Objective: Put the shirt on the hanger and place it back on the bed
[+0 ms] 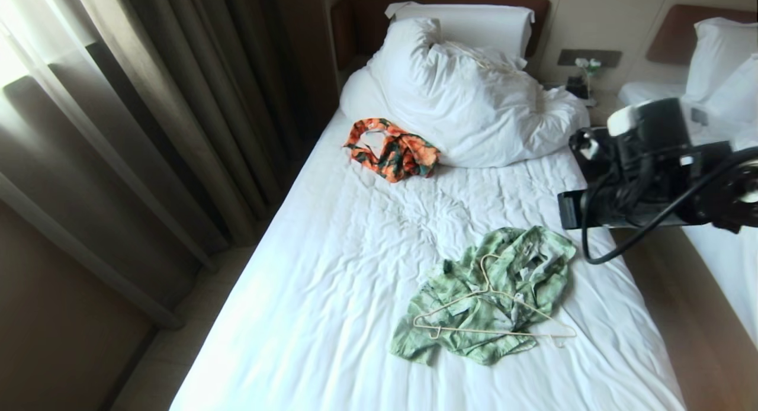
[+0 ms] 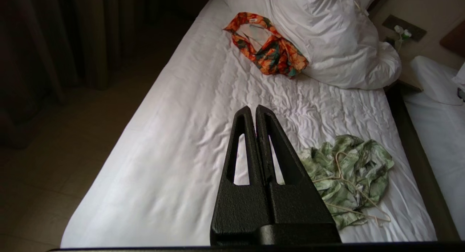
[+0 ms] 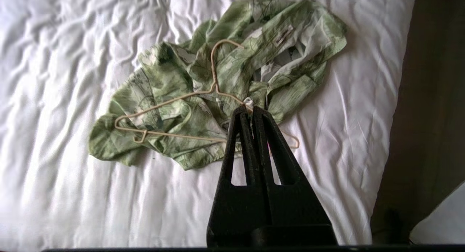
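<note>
The light green shirt [image 1: 491, 292] [image 2: 367, 161] [image 3: 163, 81] lies crumpled on the near right part of the bed [image 1: 331, 281] [image 2: 189, 135] [image 3: 54, 172]. The cream wire hanger [image 1: 485, 330] [image 2: 338, 165] [image 3: 174, 134] lies flat on top of it, outside the fabric, with its hook pointing towards the pillows. My right gripper [image 3: 251, 108] is shut and empty, hanging well above the shirt's right side; the right arm [image 1: 651, 162] is raised at the bed's right side. My left gripper [image 2: 253, 107] is shut and empty, held above the middle of the sheet, left of the shirt.
An orange-and-green garment [image 1: 394, 149] [image 2: 270, 45] lies further up the bed beside a bunched white duvet and pillows [image 1: 474, 103]. Curtains [image 1: 148, 103] line the left wall. A second bed [image 1: 722, 257] stands to the right across a narrow floor gap [image 1: 669, 292].
</note>
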Available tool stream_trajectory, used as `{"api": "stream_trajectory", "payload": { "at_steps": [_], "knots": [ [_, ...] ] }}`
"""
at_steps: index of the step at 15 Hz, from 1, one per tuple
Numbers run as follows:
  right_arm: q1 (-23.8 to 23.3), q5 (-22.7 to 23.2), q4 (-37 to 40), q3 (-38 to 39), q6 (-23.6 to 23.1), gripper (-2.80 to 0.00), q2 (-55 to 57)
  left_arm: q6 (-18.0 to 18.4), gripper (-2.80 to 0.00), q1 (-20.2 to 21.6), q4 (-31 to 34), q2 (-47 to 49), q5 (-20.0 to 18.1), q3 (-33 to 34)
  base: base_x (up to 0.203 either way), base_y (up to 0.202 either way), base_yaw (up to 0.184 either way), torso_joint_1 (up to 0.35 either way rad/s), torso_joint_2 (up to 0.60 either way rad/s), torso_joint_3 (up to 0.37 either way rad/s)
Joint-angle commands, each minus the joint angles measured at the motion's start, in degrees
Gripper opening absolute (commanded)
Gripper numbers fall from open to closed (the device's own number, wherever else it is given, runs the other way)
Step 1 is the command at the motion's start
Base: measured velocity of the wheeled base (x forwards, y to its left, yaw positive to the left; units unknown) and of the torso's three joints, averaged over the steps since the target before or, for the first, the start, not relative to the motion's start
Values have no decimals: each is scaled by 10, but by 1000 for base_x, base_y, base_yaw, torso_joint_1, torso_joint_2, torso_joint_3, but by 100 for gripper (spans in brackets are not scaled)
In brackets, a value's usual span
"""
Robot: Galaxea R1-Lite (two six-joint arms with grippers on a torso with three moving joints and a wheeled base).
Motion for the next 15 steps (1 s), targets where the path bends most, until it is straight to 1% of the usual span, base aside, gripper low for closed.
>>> {"api": "stream_trajectory", "payload": {
  "at_steps": [1,2,3,4,6,7,8,11,13,15],
  "knots": [
    [3,-4,19,3,9,-280,-112,4,-280,16,9,-24,1,4,0,0,0,0,0,0],
    [10,-19,38,4,19,-280,-158,9,-280,22,19,-31,3,15,0,0,0,0,0,0],
    [25,-45,59,7,29,-280,-203,14,-280,34,21,-34,6,22,0,0,0,0,0,0],
    [44,-76,79,13,35,-280,-249,26,-280,44,22,-49,-2,31,0,0,0,0,0,0],
    [68,-137,120,23,44,-280,-327,86,-280,60,24,-81,-35,56,0,0,0,0,0,0],
    [65,-155,136,27,48,-280,-363,100,-280,68,25,-98,-44,68,0,0,0,0,0,0],
    [57,-166,151,30,52,-280,-392,110,-280,72,25,-109,-53,81,0,0,0,0,0,0],
    [17,-176,209,35,64,-280,-499,125,-280,70,29,-134,-59,120,0,0,0,0,0,0],
    [-16,-176,249,39,67,-280,-565,163,-280,68,31,-158,-68,145,0,0,0,0,0,0],
    [-34,-170,271,62,60,-280,-623,186,-280,68,32,-185,-73,165,0,0,0,0,0,0]
  ]
}}
